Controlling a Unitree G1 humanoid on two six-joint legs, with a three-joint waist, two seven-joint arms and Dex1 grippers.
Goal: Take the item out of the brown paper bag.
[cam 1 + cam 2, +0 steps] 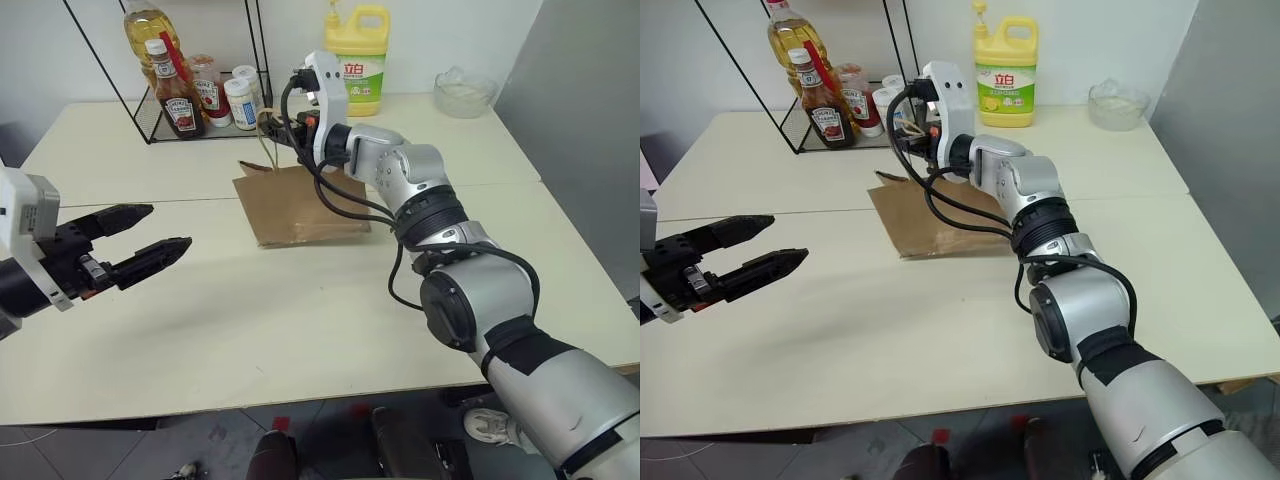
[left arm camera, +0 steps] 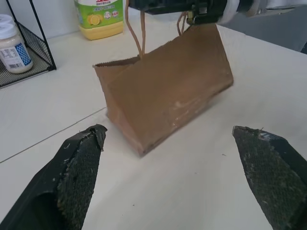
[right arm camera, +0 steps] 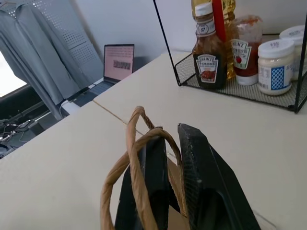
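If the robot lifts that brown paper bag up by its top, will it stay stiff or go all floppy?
Probably floppy. The brown paper bag is thin creased paper and already leans over, so it would likely sag and swing. The right gripper pinches only its cord handles, so the bag may tilt sideways. It looks light.

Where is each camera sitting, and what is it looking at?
Head views: both eyes look forward and down over the table, showing both arms and the brown paper bag.
Left wrist view: looks along the open left gripper at the bag.
Right wrist view: looks past the right gripper, shut on the bag's handles, toward the ketchup bottles in the wire rack.
Shared: all show the bag.
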